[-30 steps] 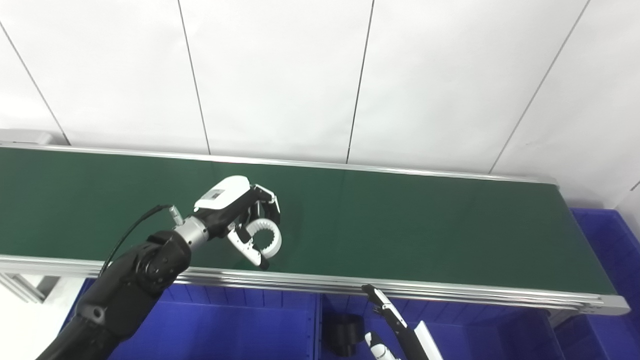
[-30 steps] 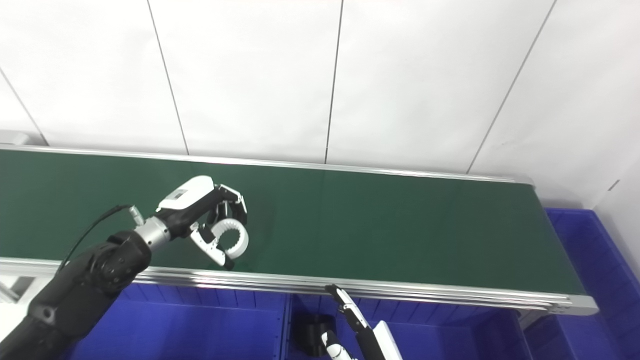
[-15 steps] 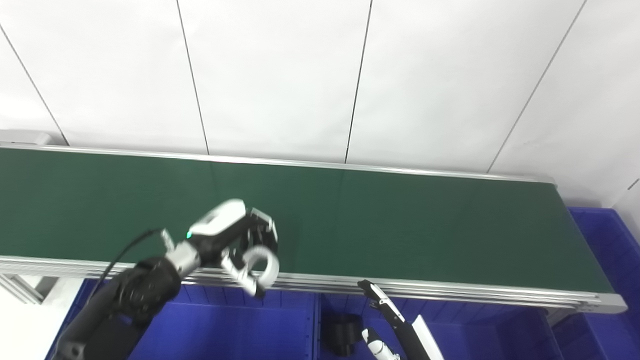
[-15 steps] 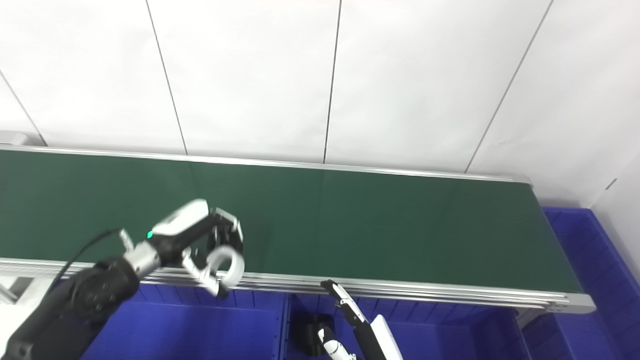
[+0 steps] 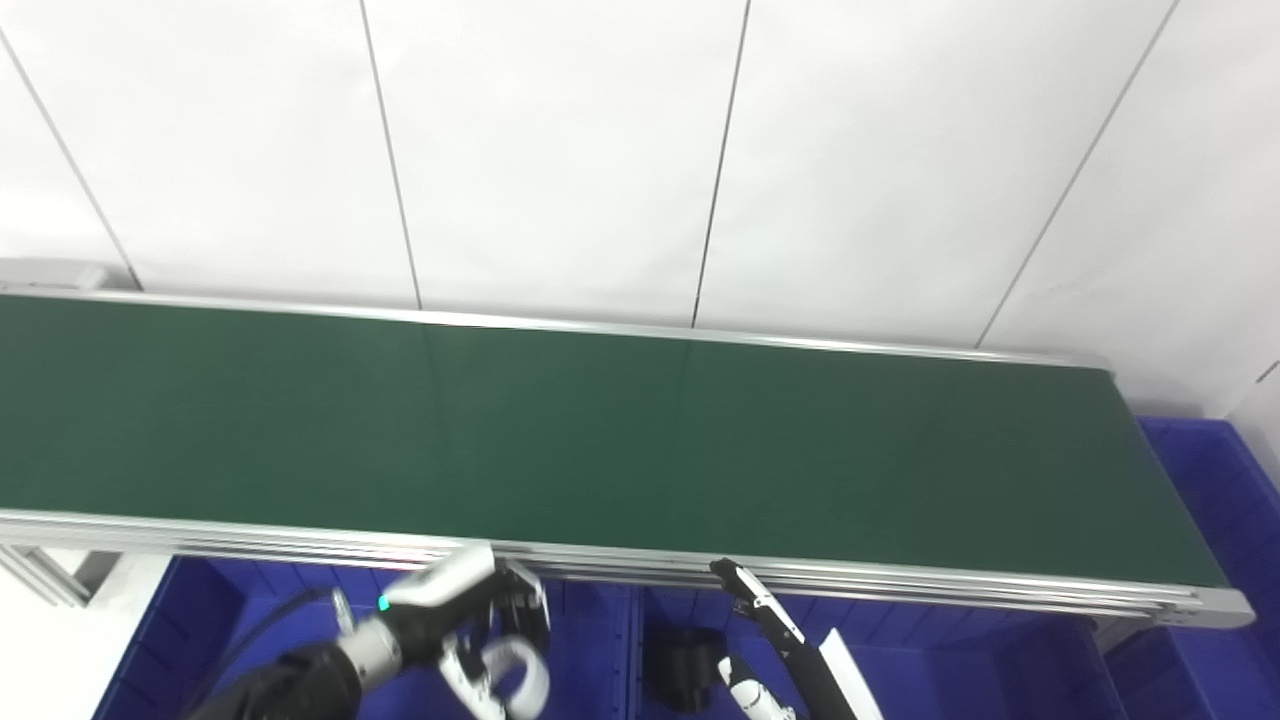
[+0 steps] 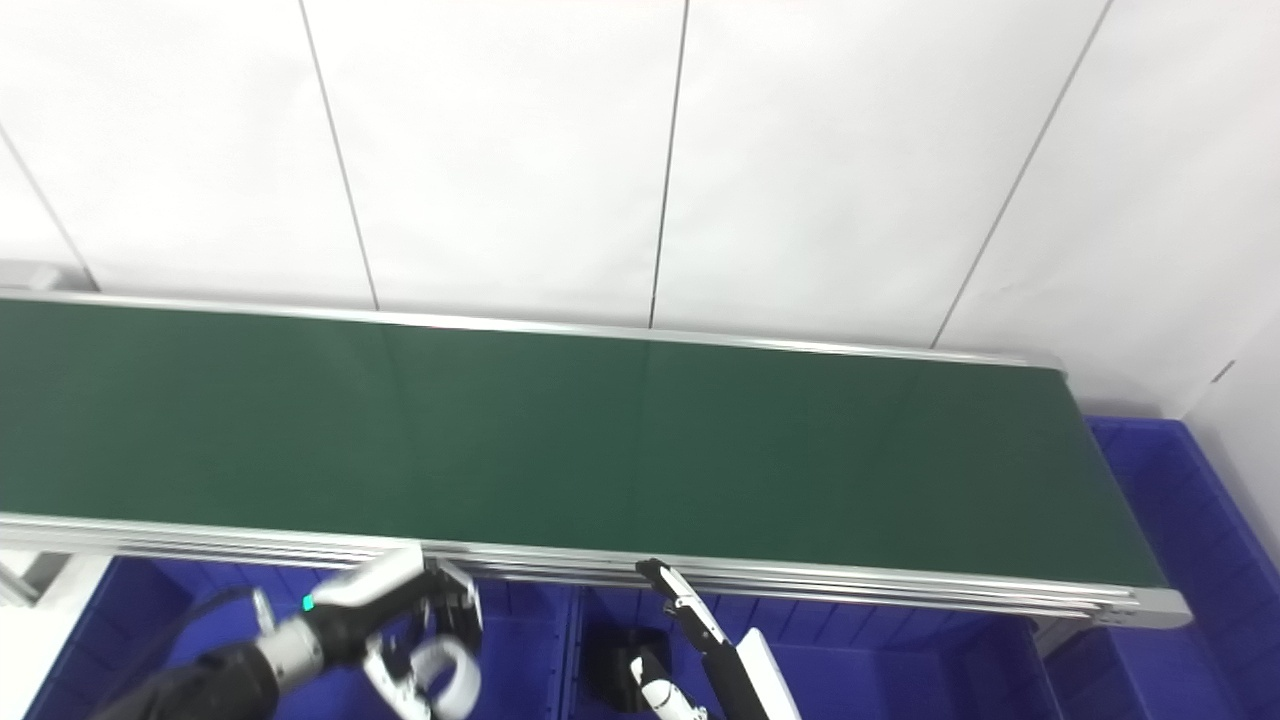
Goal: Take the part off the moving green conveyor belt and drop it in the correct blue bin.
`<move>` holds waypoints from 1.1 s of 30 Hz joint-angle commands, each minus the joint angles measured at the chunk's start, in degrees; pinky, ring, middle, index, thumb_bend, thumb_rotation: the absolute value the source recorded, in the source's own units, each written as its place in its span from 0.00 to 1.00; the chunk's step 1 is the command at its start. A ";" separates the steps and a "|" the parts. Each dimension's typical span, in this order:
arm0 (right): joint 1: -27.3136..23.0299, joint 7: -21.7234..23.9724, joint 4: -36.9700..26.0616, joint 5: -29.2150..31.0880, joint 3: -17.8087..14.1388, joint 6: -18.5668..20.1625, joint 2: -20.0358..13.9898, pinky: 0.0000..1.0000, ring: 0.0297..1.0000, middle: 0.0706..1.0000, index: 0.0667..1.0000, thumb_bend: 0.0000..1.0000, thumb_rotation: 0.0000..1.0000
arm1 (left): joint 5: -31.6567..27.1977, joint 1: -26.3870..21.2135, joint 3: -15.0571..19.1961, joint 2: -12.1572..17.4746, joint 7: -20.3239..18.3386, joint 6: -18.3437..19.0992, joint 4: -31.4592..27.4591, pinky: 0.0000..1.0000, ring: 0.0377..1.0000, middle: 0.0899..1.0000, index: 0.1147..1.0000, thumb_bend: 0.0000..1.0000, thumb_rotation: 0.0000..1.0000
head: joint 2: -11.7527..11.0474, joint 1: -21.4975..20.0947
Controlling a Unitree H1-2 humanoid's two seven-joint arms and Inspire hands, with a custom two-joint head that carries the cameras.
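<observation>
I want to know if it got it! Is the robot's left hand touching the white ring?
Touching. The left eye view shows the left hand closed around the white ring.

The left hand (image 5: pixel 470 630) grips a white ring (image 5: pixel 518 680) over the left blue bin (image 5: pixel 590 650), below the green belt (image 5: pixel 600 440). The right hand (image 5: pixel 775 640) pokes up beside a black part (image 5: pixel 685 665).

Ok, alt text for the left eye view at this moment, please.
The robot's left hand holds a white ring-shaped part low over a blue bin, below the near rail of a bare green conveyor belt. The right hand reaches up at the bottom edge, beside a black part in the next bin.
</observation>
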 commanded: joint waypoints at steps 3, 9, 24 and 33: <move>-0.48 0.15 -2.31 0.72 -0.43 -1.30 0.33 0.87 0.93 0.95 0.92 0.36 0.92 | 2.16 -0.55 -0.11 0.59 0.05 2.09 -2.12 0.29 0.42 0.44 0.25 0.51 0.00 | 0.65 0.21; -0.65 0.35 -2.78 0.41 -0.75 -0.75 0.55 0.87 0.92 0.95 0.92 0.36 0.92 | 3.25 -0.55 -1.31 1.60 -2.02 2.23 -3.00 0.59 0.65 0.66 0.63 0.76 0.00 | 1.26 0.09; -1.18 1.09 -2.89 0.84 -0.97 -0.09 0.77 0.87 0.93 0.95 0.92 0.36 0.91 | -11.55 1.37 4.10 -0.01 -2.60 -4.53 -3.54 0.76 0.78 0.76 0.72 0.63 0.15 | 3.25 -0.99; -2.49 2.32 -4.01 0.32 -0.63 3.48 1.57 0.87 0.92 0.94 0.93 0.37 0.92 | -29.90 3.87 9.74 -3.68 -4.52 -11.21 -4.40 0.82 0.89 0.92 0.89 0.51 0.49 | 8.69 -6.28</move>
